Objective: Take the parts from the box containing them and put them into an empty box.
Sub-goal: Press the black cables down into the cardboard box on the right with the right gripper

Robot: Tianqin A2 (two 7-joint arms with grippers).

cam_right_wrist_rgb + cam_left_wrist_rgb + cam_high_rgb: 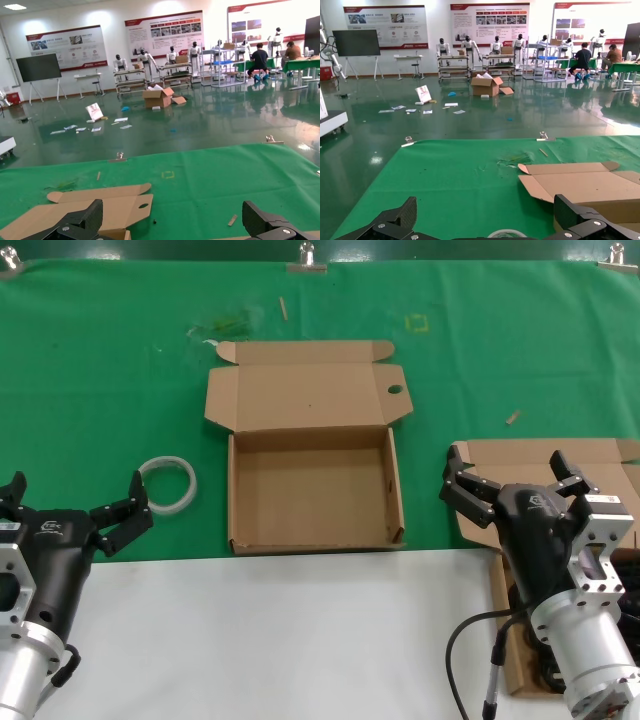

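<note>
I see the empty box (pixel 312 485) open at centre on the green mat (pixel 100 370). My right gripper (pixel 515 477) hovers over the full box (pixel 520 455) at right, fingers spread wide, holding nothing. My left gripper (pixel 75 502) idles wide open beside the ring (pixel 167 484).

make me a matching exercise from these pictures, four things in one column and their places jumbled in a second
Things:
1. empty brown cardboard box with a holed lid
2. white translucent ring
3. left gripper
4. right gripper

Places:
A. over the plain-lidded brown cardboard box, robot's right
B. middle of the green mat
C. on the mat, left of the empty box
D. low at the robot's left, near the ring

Pairs: 1-B, 2-C, 3-D, 4-A
</note>
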